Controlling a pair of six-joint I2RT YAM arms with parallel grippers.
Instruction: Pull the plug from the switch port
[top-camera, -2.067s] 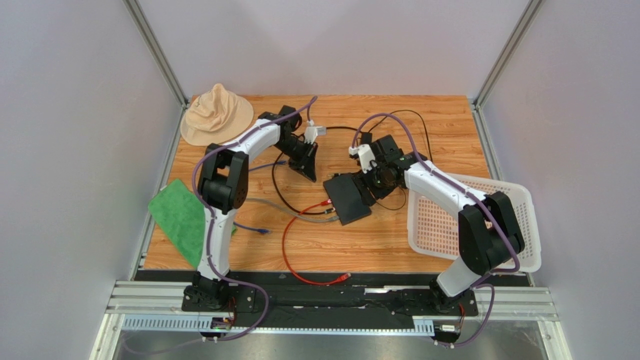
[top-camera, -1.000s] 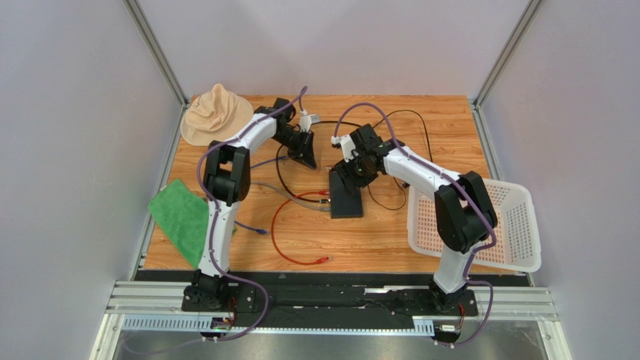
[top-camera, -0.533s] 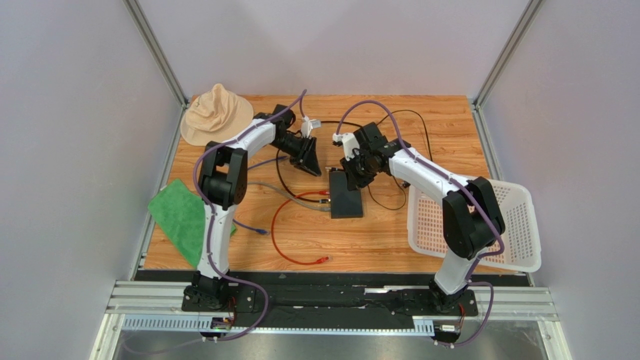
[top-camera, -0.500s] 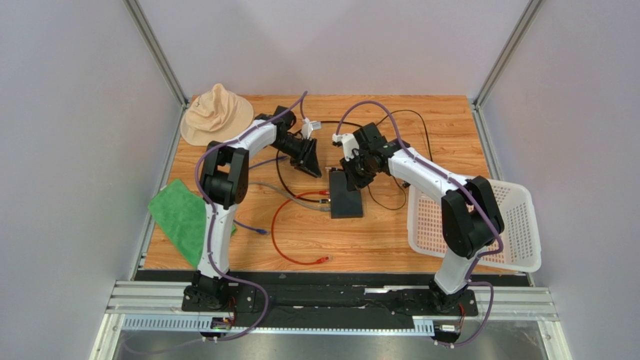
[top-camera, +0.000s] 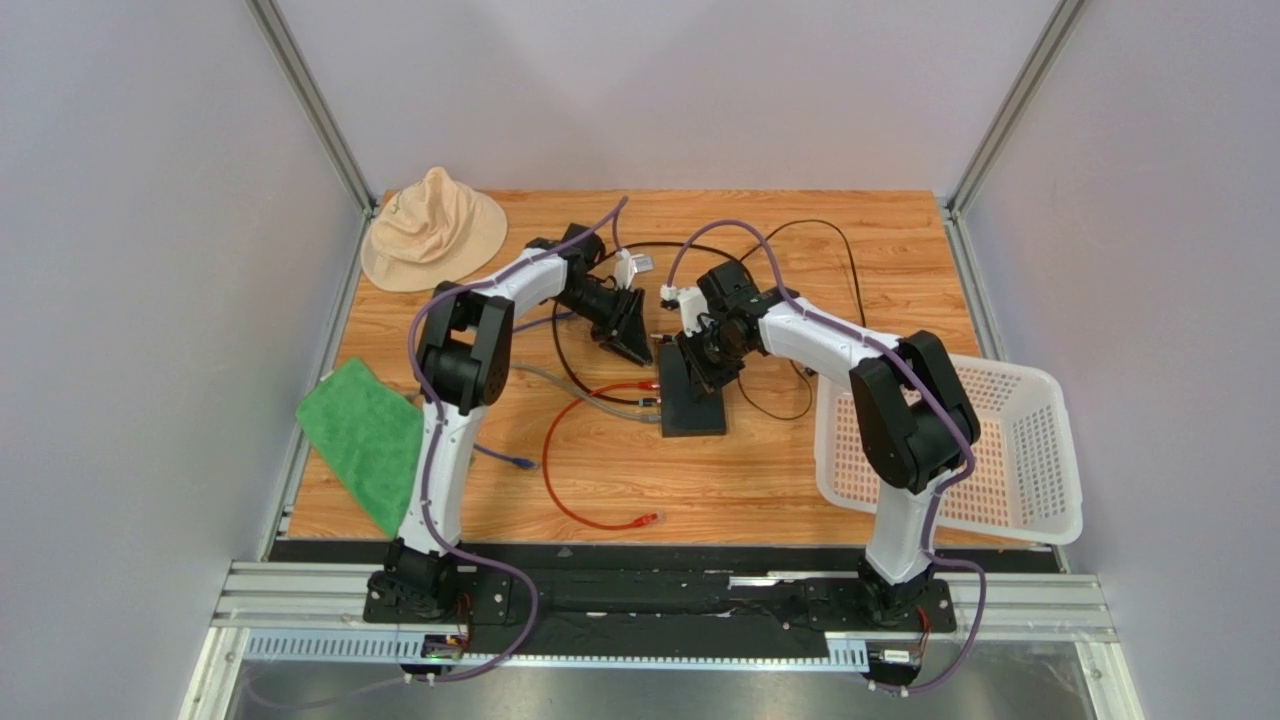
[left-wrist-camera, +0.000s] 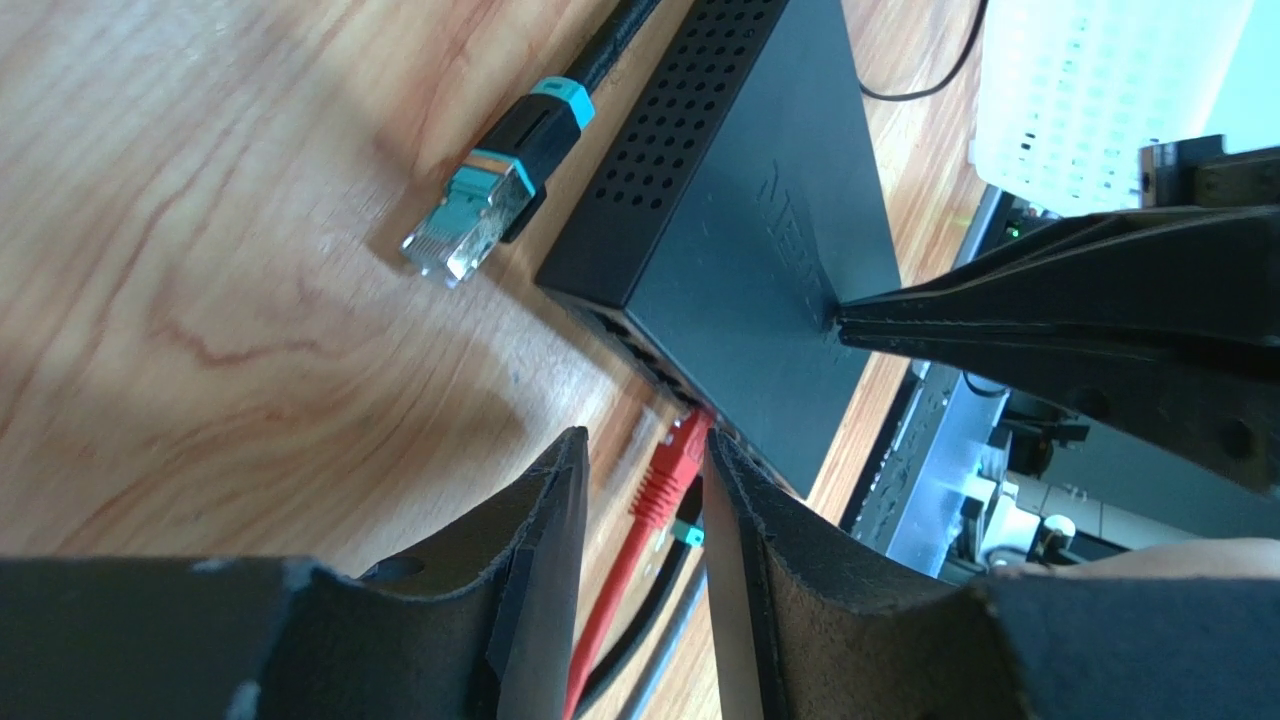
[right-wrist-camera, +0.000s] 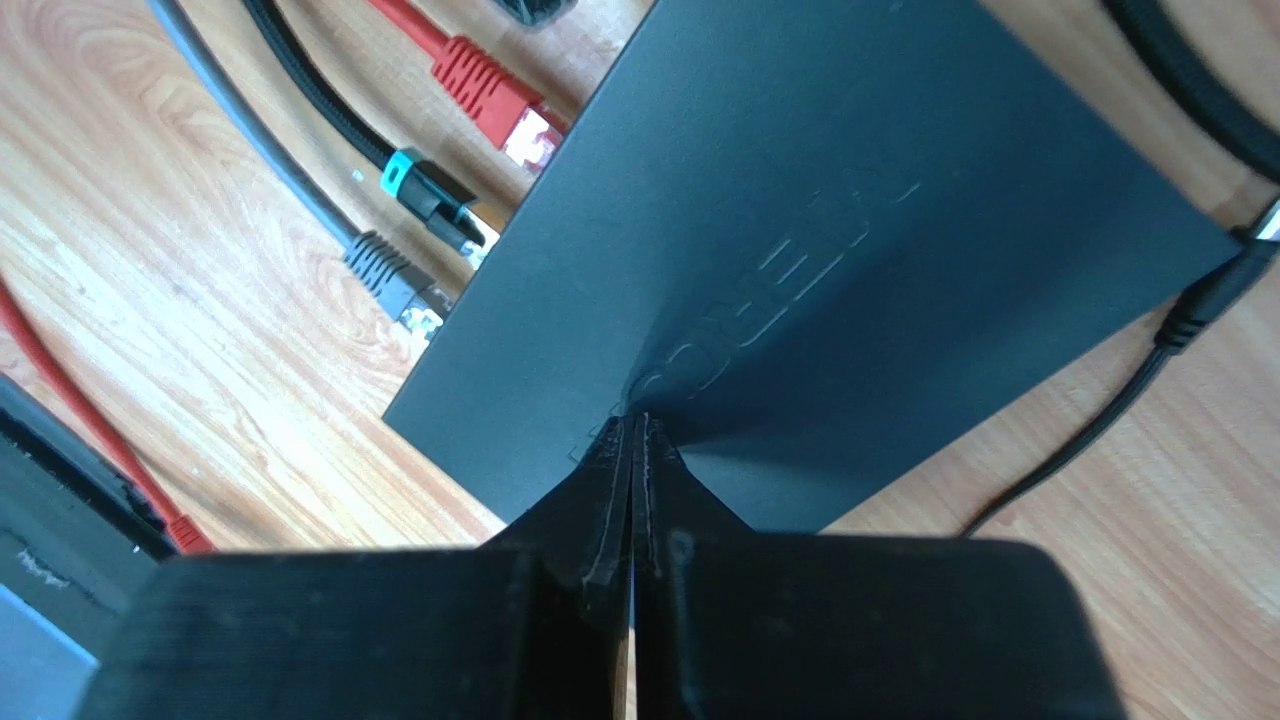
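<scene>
- The switch (top-camera: 693, 393) is a flat, matte-black rectangular box. It lies flat near the middle of the wooden table (top-camera: 736, 495), top face up, with faint raised lettering on that face.
- Small vent holes dot one side wall. A row of sockets runs along the adjoining long edge, which faces the table's left side.
- The red plug (left-wrist-camera: 672, 465) has its tip in one of those sockets, and its red cable (left-wrist-camera: 616, 600) trails away over the wood.
- Beside it in the same row sit a black plug with a teal collar (right-wrist-camera: 428, 195) and a grey plug (right-wrist-camera: 388, 278), each pushed into its own socket.
</scene>
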